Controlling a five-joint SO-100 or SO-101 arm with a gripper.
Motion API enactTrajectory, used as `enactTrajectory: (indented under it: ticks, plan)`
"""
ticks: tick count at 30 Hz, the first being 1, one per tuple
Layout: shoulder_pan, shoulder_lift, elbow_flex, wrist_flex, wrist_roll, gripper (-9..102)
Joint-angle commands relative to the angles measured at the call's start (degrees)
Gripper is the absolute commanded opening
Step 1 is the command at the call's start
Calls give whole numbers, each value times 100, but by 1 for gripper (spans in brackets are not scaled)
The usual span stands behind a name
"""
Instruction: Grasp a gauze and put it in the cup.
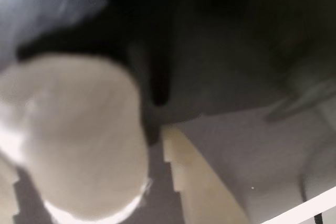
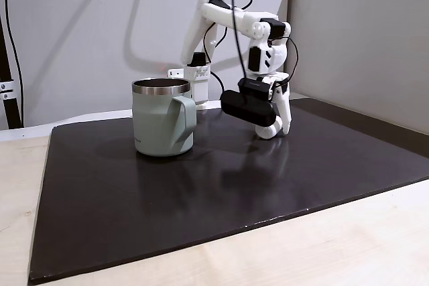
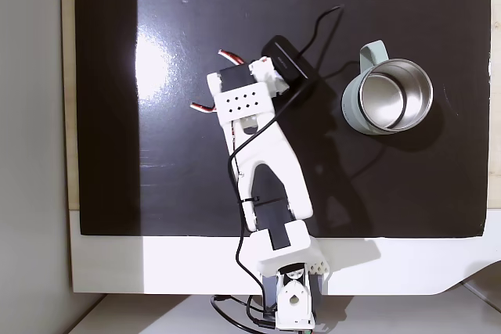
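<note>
The white gauze (image 1: 79, 135) is a soft roll that looms large and blurred at the left of the wrist view, lying between two cream fingers. My gripper (image 1: 84, 129) is part open around it. In a fixed view the gripper (image 2: 275, 128) is low around the gauze (image 2: 267, 130), at or just above the black mat, to the right of the sage-green cup (image 2: 161, 122). The cup stands upright with its handle toward the arm. Seen from above, the cup (image 3: 352, 107) is right of the arm's wrist (image 3: 243, 103), which hides the gauze.
A black mat (image 2: 201, 199) covers the table, on a pale wooden top (image 2: 335, 246). The arm's base (image 3: 286, 271) sits on a white strip at the mat's edge. Grey walls stand behind and to the right. A black camera (image 2: 248, 107) hangs on the wrist.
</note>
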Motion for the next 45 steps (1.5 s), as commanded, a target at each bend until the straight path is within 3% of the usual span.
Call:
enactTrajectory:
  ticks: [1, 10, 20, 32, 36, 45]
  plan:
    - [-9, 62, -26, -53, 70, 26]
    - [9, 62, -35, -97, 193, 0]
    - [9, 396, -158, 123, 264, 0]
    - [229, 1538, -1890, 1960, 229, 0]
    - [527, 2021, -2197, 2391, 229, 0]
    - [1740, 3067, -2039, 2435, 202, 0]
